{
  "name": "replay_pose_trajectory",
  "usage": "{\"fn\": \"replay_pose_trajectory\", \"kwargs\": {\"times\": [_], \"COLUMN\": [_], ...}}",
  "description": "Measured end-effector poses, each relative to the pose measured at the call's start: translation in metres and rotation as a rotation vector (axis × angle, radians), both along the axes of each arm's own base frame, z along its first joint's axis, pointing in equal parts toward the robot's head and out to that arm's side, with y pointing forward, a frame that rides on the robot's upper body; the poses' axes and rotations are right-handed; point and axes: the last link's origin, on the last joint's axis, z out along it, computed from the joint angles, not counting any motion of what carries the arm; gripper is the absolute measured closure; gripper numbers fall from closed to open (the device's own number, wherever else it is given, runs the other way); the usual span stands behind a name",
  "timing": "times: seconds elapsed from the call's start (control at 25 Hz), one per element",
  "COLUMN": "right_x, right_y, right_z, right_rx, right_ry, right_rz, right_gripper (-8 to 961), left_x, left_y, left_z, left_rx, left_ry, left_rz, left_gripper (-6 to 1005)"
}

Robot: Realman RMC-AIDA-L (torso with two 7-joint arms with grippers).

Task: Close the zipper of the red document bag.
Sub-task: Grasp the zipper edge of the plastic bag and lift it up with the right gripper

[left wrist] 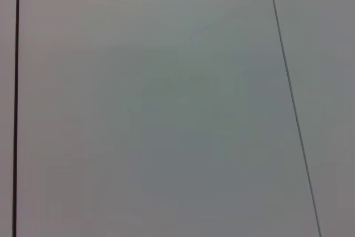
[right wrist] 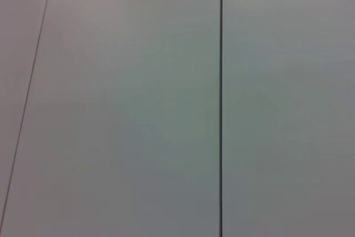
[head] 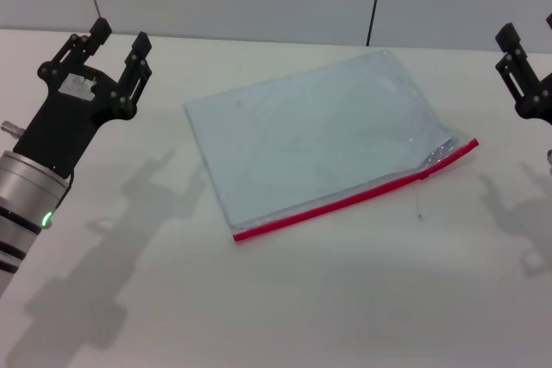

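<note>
So, head view: bag (head: pixel 319 131) flat mid-bench (head: pixel 285 299), zipper (head: pixel 345 202) along its near edge, slider (head: pixel 424 175) toward the right end. Left claw (head: pixel 120 44) wide, raised, well apart. Right claw (head: pixel 516 51) nearer the slider; spread unclear. Wrist views: only wall panels.

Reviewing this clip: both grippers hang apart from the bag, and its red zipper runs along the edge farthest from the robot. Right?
Not quite. The head view shows the zipper on the bag's nearest edge. The left gripper and right gripper do hang apart from it.
</note>
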Motion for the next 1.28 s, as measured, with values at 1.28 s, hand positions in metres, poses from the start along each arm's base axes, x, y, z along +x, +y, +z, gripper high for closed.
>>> {"fn": "replay_pose_trajectory", "kwargs": {"times": [1.28], "right_x": [-0.0008], "right_y": [0.0036], "right_z": [-0.0021], "right_rx": [-0.016], "right_ry": [-0.001], "right_rz": [-0.009], "right_gripper": [297], "left_x": [0.0002], "left_y": [0.0002], "left_z": [0.0000], "left_rx": [0.000], "left_ry": [0.000], "left_rz": [-0.001], "left_gripper": [474]}}
